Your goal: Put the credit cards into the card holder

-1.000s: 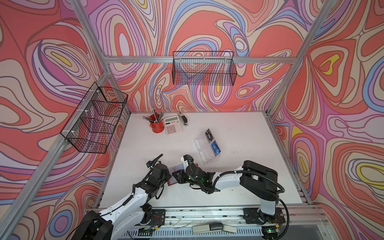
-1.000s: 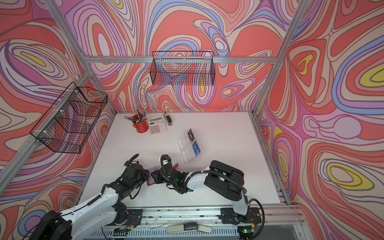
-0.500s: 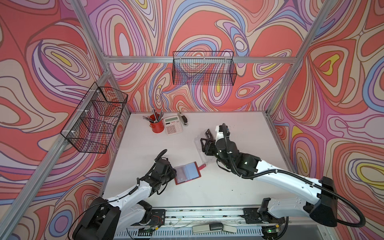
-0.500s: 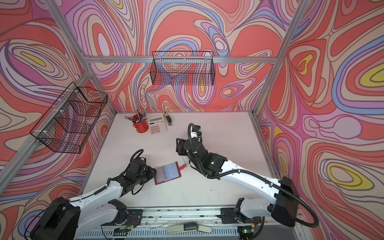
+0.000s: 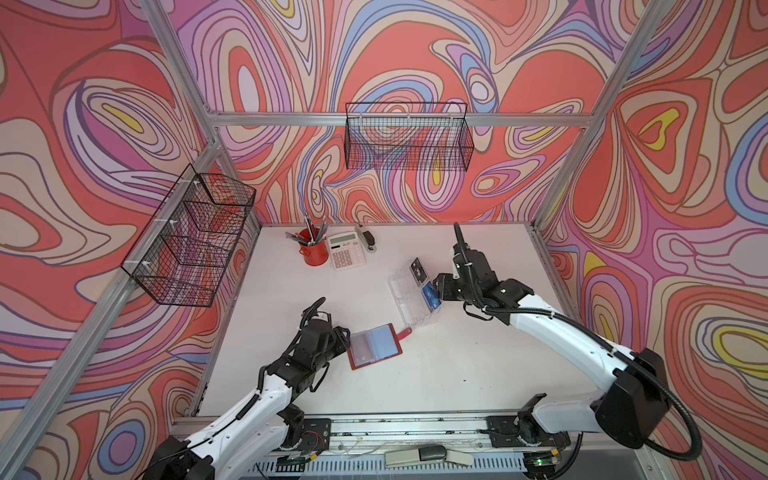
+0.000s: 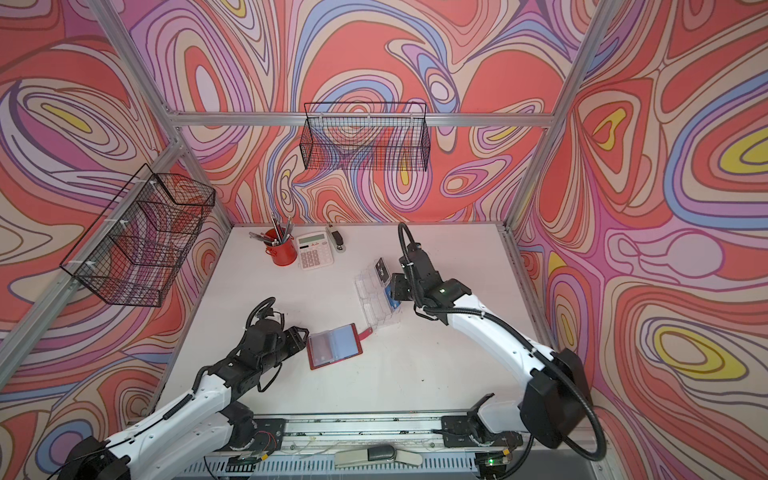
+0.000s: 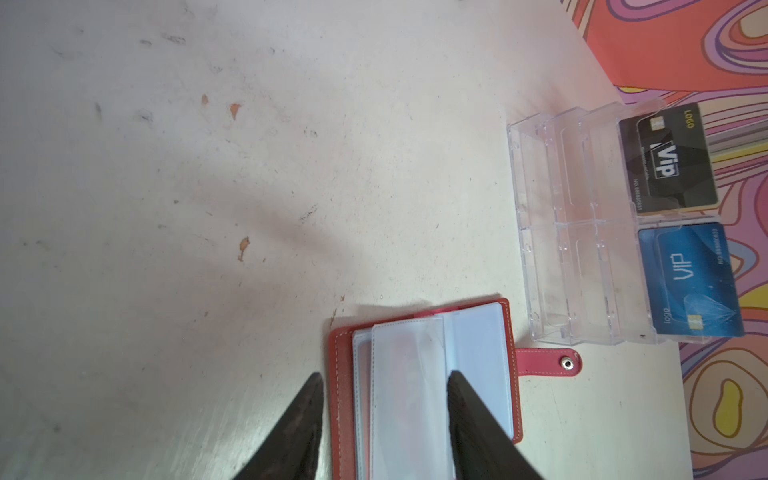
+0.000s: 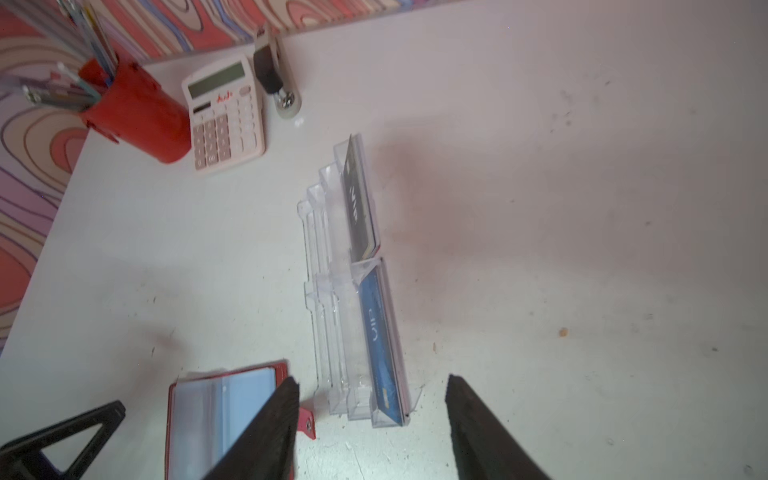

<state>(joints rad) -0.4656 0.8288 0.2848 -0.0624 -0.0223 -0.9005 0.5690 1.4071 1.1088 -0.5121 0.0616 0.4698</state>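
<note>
1. The card holder (image 5: 376, 345) lies open and flat on the white table (image 5: 457, 374), near the front and left of centre. It has a red, grained, stitched cover with greyish clear plastic sleeves (image 7: 407, 374) inside.
2. Its snap tab (image 7: 548, 362) sticks out sideways and ends just beside the near corner of the clear acrylic stand (image 7: 557, 224).
3. The credit cards are thin, glossy rectangles. The black card (image 7: 669, 160) has white "VIP" lettering, and the blue card (image 7: 690, 278) has paler lettering.
4. Both cards stand on edge in the stand's tallest tier, side by side, one in each half.
5. My left gripper (image 7: 384, 376) has its jaws spread. One dark finger is over the sleeves and the other is just off the cover's outer edge. It clamps nothing.
6. My right gripper (image 8: 371, 380) also has its jaws wide apart. It hangs over the end of the stand that holds the blue card and grasps nothing.
7. At the back of the table, a red cup (image 5: 313, 253) holds pens beside a beige calculator (image 5: 345, 251).
8. Two black wire baskets (image 5: 409, 141) hang on the patterned walls, well away from both arms.
9. One sleeve page looks bluish in both top views. I cannot tell whether a card sits inside it.
</note>
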